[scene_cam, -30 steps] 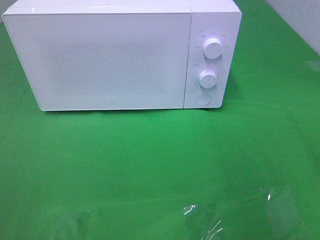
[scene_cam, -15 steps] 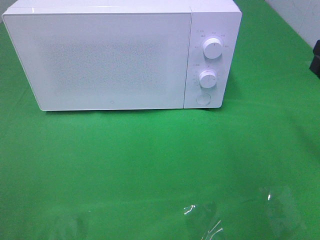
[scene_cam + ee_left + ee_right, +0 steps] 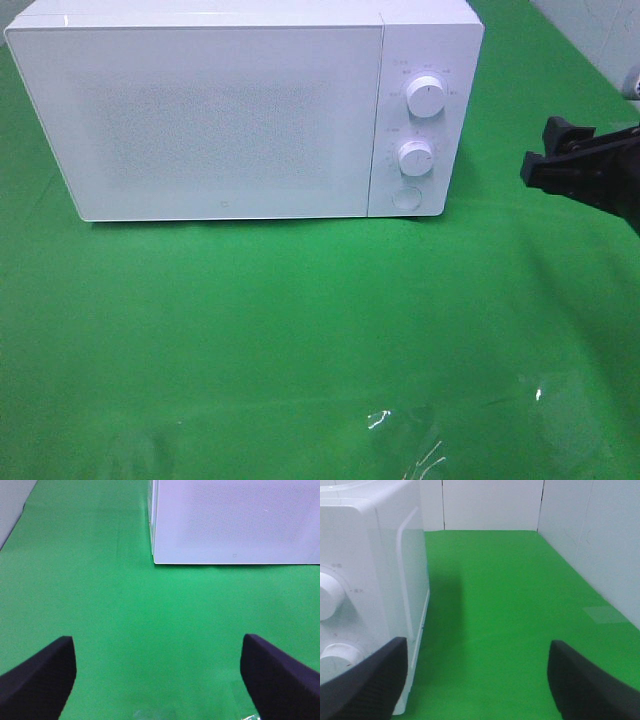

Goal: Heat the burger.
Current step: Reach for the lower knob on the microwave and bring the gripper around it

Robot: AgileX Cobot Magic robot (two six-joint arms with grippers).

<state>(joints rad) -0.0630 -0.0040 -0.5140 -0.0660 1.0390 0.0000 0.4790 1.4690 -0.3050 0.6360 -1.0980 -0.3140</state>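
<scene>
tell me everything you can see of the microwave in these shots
The microwave is a white box, seemingly glossy plastic, with a wide door of speckled frosted panel, shut. Beside the door, a control strip carries an upper knob, a lower knob and a round button under them. It stands upright at the back of the green cloth, which alone touches it. The right claw hangs open off its knob side, apart.

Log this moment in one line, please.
microwave: shut | burger: unseen | left gripper: open, empty | right gripper: open, empty, beside microwave
</scene>
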